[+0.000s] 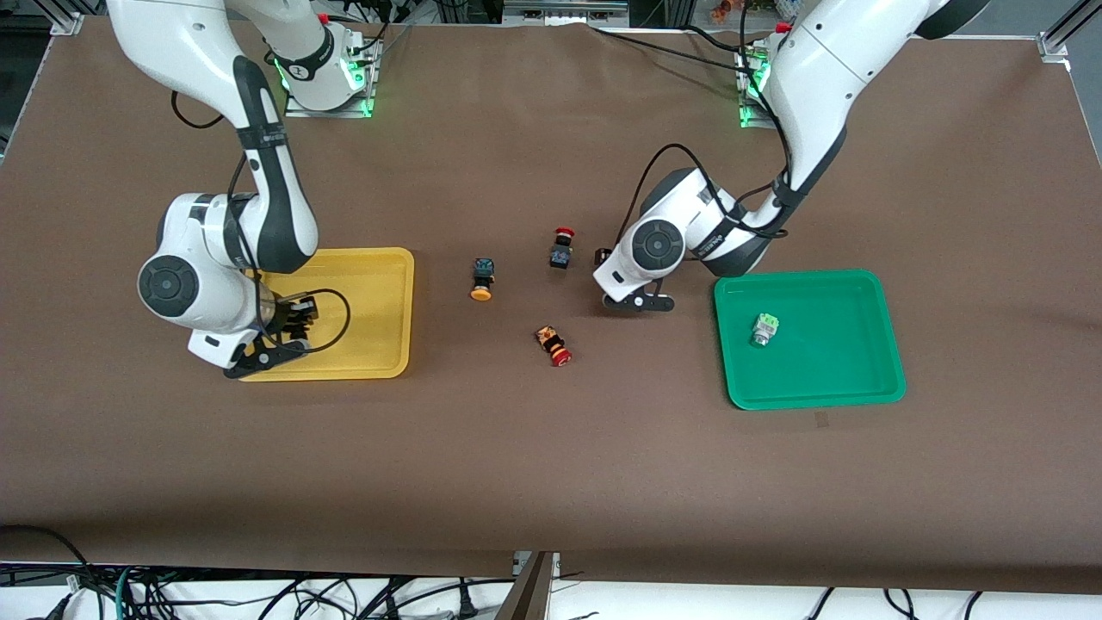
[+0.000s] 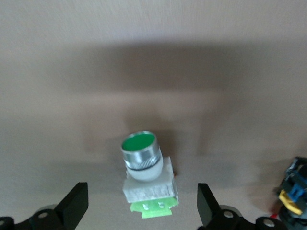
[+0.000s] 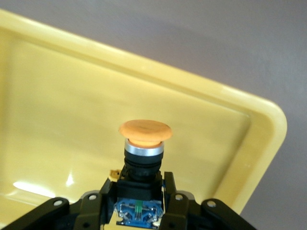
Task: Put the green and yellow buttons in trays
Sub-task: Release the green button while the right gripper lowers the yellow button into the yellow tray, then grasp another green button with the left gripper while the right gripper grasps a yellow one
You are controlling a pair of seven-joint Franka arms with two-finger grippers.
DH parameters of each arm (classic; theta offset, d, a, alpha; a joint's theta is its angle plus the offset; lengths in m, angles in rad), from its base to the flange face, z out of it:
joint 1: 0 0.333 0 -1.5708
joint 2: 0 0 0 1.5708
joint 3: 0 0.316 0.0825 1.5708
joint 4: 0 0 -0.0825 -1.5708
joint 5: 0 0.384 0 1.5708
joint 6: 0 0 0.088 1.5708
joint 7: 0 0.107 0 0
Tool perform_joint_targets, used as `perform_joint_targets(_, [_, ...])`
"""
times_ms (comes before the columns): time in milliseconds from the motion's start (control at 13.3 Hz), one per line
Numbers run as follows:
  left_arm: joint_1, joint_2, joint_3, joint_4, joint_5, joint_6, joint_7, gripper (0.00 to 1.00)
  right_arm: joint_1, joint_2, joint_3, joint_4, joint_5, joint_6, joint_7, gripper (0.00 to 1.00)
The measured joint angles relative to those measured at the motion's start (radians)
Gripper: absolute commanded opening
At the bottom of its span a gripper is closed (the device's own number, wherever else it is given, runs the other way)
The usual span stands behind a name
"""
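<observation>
My right gripper (image 1: 288,331) is low over the yellow tray (image 1: 405,310) and is shut on an orange-yellow-capped button (image 3: 145,132) with a dark body; the right wrist view shows the gripper (image 3: 139,196) and the tray's floor and rim (image 3: 268,120). A second orange-yellow button (image 1: 482,280) lies on the table between the trays. My left gripper (image 1: 637,301) is down at the table beside the green tray (image 1: 809,400). Its fingers (image 2: 76,206) are open on either side of a green-capped, silver-bodied button (image 2: 144,158), apart from it. Another pale-green button (image 1: 764,329) lies in the green tray.
Two red-capped dark buttons lie mid-table: one on its side close to the left gripper, one on its side (image 1: 554,344) nearer the front camera. A dark button body with blue and yellow parts (image 2: 292,191) shows at the edge of the left wrist view.
</observation>
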Motion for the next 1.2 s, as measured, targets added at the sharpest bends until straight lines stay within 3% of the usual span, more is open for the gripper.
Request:
perform_joint_targets(75, [-0.003, 0.0, 0.0, -0.007, 0.0, 0.001, -0.003, 0.3, -0.007, 0.001, 0.0, -0.028, 0.002, 0.023, -0.007, 0.58])
perform_joint_targets(150, [-0.003, 0.0, 0.0, -0.008, 0.0, 0.002, -0.003, 0.18, -0.011, 0.003, 0.0, -0.047, 0.012, 0.037, -0.01, 0.76])
perform_joint_targets(300, [-0.003, -0.001, 0.0, -0.006, 0.0, 0.006, -0.003, 0.11, -0.012, 0.007, 0.0, -0.06, 0.039, 0.044, -0.01, 0.86])
perform_joint_targets(375, [-0.003, -0.001, 0.0, -0.004, 0.0, 0.007, -0.003, 0.06, -0.011, 0.008, 0.001, -0.059, 0.046, 0.044, -0.01, 0.86])
perform_joint_targets(675, [0.008, -0.019, 0.003, 0.027, 0.001, -0.01, 0.0, 0.07, 0.027, -0.009, 0.014, -0.021, 0.055, 0.009, 0.09, 0.88])
perform_joint_targets(900, [0.06, -0.084, 0.013, 0.108, 0.027, -0.22, 0.075, 0.08, 0.121, -0.018, 0.035, 0.056, 0.068, -0.062, 0.3, 0.88])
perform_joint_targets(1050, [0.13, -0.127, 0.015, 0.181, 0.123, -0.384, 0.191, 0.08, 0.186, -0.018, 0.076, 0.088, 0.109, -0.079, 0.477, 0.89])
perform_joint_targets(1200, [0.217, -0.144, 0.02, 0.21, 0.203, -0.441, 0.351, 0.08, 0.267, -0.014, 0.113, 0.09, 0.122, -0.06, 0.677, 0.89])
